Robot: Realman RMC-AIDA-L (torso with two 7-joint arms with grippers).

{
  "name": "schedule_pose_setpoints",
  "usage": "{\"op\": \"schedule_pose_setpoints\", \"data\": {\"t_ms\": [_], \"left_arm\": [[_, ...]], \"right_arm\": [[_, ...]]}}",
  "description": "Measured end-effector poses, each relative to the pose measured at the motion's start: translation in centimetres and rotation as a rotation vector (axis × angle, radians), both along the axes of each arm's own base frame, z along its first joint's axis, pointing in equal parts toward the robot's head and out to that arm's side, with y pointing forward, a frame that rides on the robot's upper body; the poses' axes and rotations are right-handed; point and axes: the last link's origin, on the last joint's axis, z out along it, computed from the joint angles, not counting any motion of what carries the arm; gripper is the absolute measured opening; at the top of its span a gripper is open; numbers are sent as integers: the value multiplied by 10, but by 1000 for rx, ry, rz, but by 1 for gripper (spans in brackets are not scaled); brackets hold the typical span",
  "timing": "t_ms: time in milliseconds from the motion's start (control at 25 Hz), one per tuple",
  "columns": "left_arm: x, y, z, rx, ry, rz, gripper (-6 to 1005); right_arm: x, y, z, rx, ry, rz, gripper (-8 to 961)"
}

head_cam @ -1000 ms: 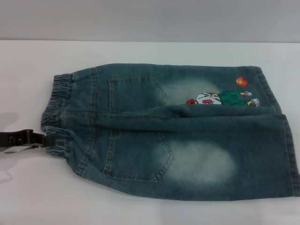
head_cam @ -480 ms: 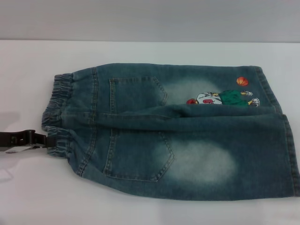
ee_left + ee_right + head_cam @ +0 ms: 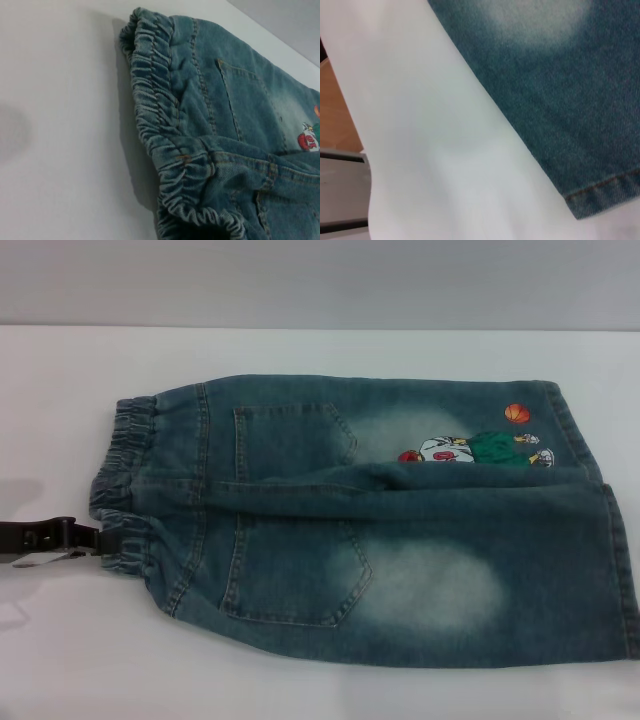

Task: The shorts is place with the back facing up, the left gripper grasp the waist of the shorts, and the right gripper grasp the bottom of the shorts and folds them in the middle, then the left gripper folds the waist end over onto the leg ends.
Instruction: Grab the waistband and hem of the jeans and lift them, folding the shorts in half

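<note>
The shorts (image 3: 370, 525) lie flat, back up, on my white table (image 3: 300, 350). My left gripper (image 3: 88, 538) touches the waistband (image 3: 125, 490); its grip I cannot tell.

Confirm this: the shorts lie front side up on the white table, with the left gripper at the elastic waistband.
Not quite. The shorts lie back side up: the head view shows both back patch pockets. The left gripper is at the elastic waistband, on the white table.

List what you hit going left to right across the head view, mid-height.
left gripper at the left edge → gathered elastic waist of the shorts → back patch pockets → pale bleached patch → leg ends at the right edge.
</note>
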Motion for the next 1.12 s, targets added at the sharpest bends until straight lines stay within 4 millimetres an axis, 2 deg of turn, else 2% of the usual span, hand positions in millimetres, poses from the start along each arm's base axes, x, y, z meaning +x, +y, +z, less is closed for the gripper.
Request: {"op": "schedule_pose_setpoints", "data": {"t_ms": [1120], "left_arm": [[2,1,-2,-6,-2,-5,42]], "right_arm": [[2,5,-11,23,-11,20,731]]}}
